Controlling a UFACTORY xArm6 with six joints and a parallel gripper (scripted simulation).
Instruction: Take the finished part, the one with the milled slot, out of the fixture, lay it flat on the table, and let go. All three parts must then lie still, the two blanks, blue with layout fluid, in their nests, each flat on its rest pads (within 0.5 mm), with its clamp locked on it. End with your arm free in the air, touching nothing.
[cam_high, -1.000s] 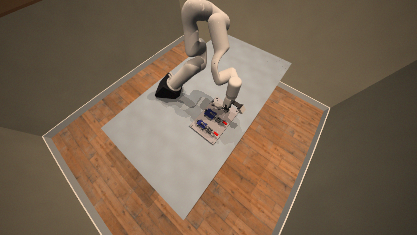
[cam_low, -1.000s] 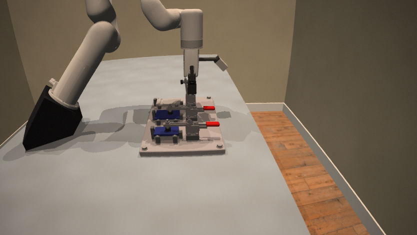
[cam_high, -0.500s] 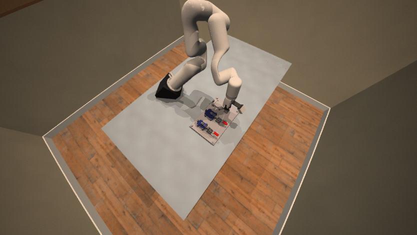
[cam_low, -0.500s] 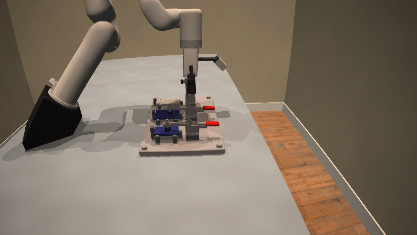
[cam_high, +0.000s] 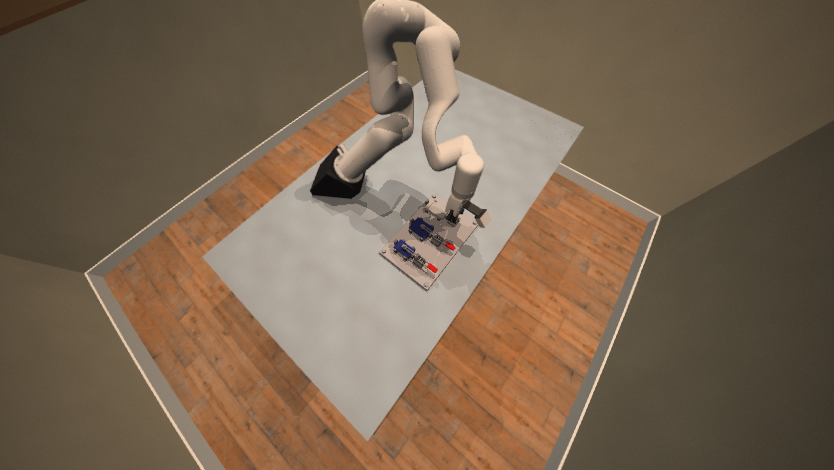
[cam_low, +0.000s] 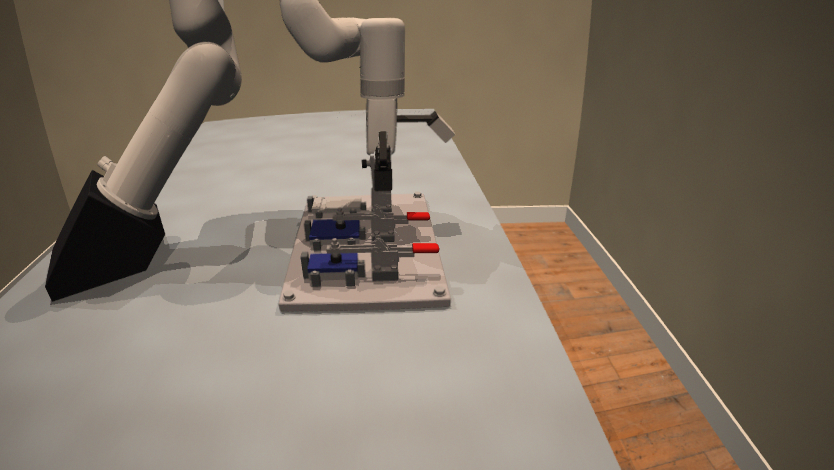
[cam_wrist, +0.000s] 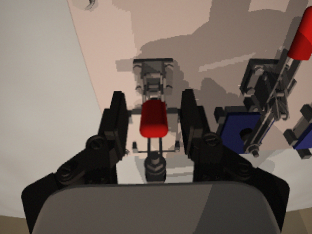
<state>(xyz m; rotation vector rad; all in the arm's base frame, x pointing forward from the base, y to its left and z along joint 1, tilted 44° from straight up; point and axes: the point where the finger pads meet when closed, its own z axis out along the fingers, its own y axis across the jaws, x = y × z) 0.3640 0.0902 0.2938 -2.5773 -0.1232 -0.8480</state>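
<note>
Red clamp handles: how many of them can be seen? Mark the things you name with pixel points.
3. One red handle (cam_wrist: 153, 119) is between the pincer's fingers; the other two, a middle handle (cam_high: 449, 246) (cam_low: 418, 216) (cam_wrist: 302, 40) and a near handle (cam_high: 431, 267) (cam_low: 425, 248), extend beyond the blue blanks.

Gripper (cam_high: 452, 217) (cam_low: 382, 179) (cam_wrist: 153, 104) very slightly shifted
</note>
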